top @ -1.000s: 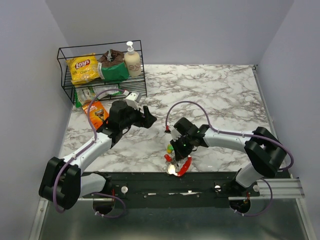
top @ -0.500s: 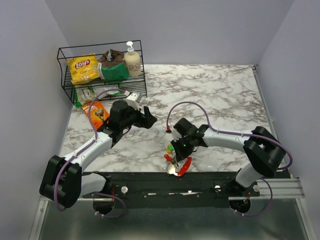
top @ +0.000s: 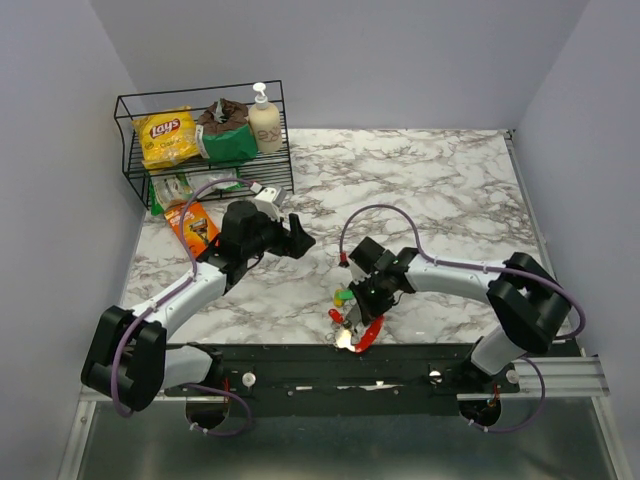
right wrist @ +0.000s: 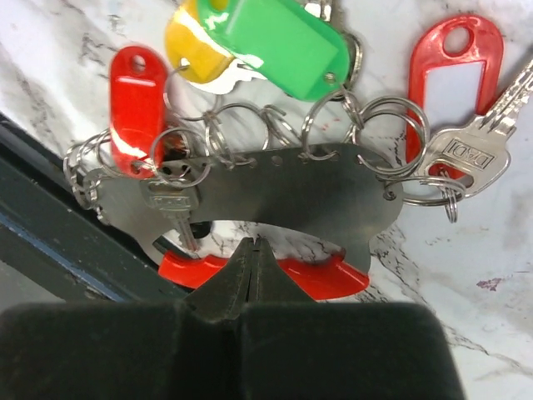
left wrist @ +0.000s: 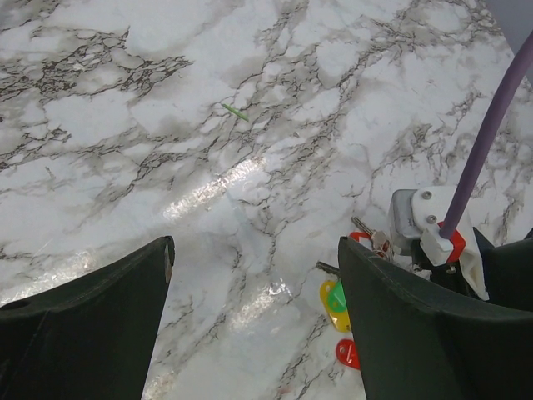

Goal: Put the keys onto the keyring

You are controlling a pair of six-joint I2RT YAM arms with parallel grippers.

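Observation:
The keyring (right wrist: 333, 279) is a red curved loop joined to a silvery plate (right wrist: 275, 183) hung with several rings. On the rings are keys with green (right wrist: 287, 46), yellow (right wrist: 187, 42) and red heads (right wrist: 137, 92) and a bare silver key (right wrist: 470, 162). In the top view the keyring (top: 368, 330) lies at the table's near edge. My right gripper (right wrist: 254, 246) is shut, its tips over the red loop; nothing shows between the jaws. It also shows in the top view (top: 360, 310). My left gripper (top: 298, 240) is open and empty above the table, left of the keys (left wrist: 335, 300).
A wire basket (top: 130, 150) with a chips bag (top: 165, 135) and a soap bottle (top: 264, 122) stands at the back left. An orange packet (top: 195, 225) lies in front of it. A black rail (top: 300, 365) runs along the near edge. A small green stick (left wrist: 235, 111) lies on the marble.
My right gripper has shifted slightly right, and the green-headed key has moved a little with it. My left gripper has sunk slightly and stays open.

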